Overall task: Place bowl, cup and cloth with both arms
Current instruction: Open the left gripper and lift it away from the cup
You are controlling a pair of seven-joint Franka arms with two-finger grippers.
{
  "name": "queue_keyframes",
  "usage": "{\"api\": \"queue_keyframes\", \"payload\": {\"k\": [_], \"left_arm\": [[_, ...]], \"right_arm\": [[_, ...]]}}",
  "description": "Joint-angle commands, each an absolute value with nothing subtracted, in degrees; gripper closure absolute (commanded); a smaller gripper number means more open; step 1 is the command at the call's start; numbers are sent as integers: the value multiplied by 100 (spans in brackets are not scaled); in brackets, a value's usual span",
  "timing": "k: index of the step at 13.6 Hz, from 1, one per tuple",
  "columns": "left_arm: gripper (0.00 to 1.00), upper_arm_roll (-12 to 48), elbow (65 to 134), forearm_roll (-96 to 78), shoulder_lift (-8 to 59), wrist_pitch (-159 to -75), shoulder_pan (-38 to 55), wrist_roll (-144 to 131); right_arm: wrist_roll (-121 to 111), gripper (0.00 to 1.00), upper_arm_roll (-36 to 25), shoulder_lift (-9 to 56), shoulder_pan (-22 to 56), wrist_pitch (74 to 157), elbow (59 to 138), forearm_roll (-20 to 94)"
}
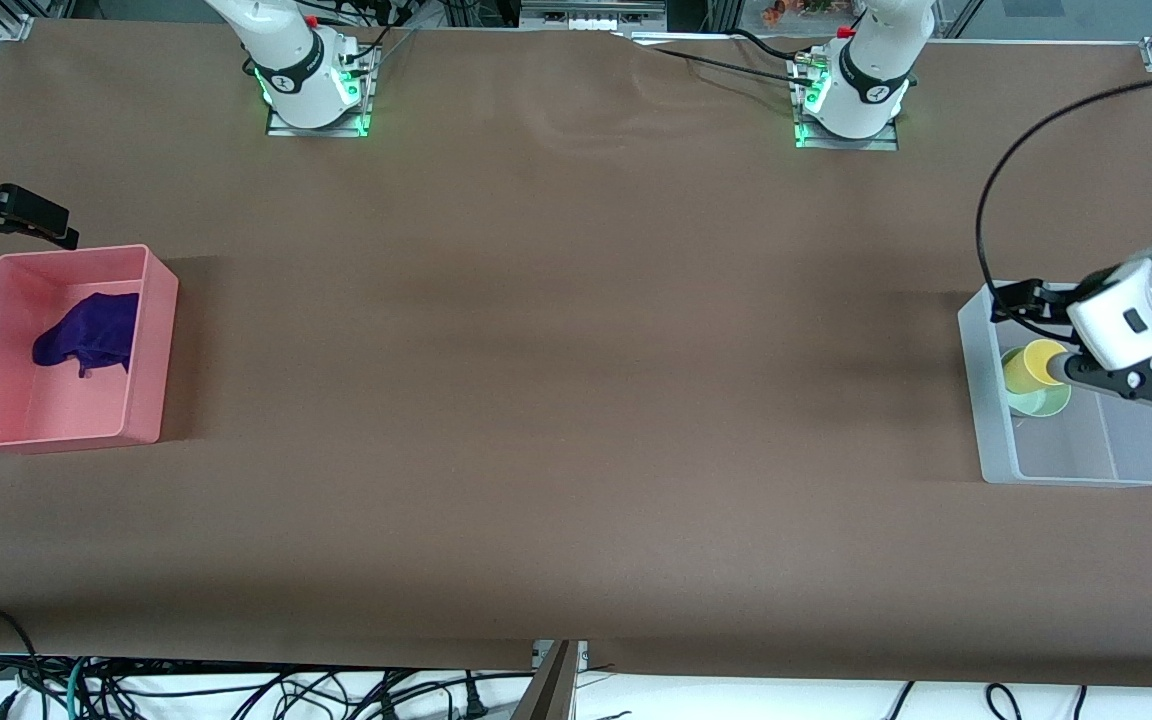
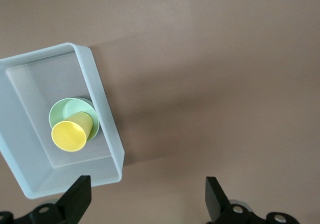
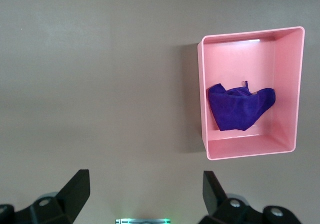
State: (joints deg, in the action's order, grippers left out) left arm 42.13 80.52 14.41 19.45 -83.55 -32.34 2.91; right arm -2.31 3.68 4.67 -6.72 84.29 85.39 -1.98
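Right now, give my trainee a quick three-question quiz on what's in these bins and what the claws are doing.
1. True or false: the cloth lies in the pink bin.
2. The cup sits: A) on the bare table, B) in the bowl, C) in the left claw.
3. Fill in: the right claw is ____ and holds nothing.

Key: 1 true; 2 B, inside the clear bin; 3 open.

cup (image 1: 1034, 364): yellow, tilted in mint bowl (image 1: 1046, 402) | cloth (image 1: 91, 333): purple, bunched
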Motion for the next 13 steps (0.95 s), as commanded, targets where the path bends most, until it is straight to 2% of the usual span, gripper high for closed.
{"api": "queue_keyframes", "payload": {"k": [1, 3, 4, 5, 6, 7, 10, 13], "left_arm": [[0, 3932, 8156, 1310, 1416, -8288, -2790, 114], [0, 2328, 8313, 769, 952, -8349, -1431, 123], [0, 1555, 8749, 312, 610, -8498, -902, 184], [0, 947, 9467, 90, 119, -9021, -401, 263], [0, 575, 10232, 71, -356, -9679, -4, 264], [0, 397, 10552, 70, -552, -10007, 165, 238], [0, 369, 10521, 27, -440, -10037, 141, 211], [0, 360, 9890, 18, -19, -9521, 97, 149]], "right_arm": [[-316, 0, 369, 431, -703, 8446, 8534, -141], [-316, 0, 369, 431, -703, 8446, 8534, -149], [-325, 0, 369, 431, -703, 8446, 8534, -149], [-316, 0, 369, 431, -703, 8446, 8534, -158], [-316, 0, 369, 431, -703, 8455, 8534, -150], [-325, 0, 369, 431, -703, 8446, 8534, -149], [-325, 0, 369, 431, -712, 8446, 8534, -158], [-325, 0, 369, 439, -712, 8455, 8534, -167]]}}
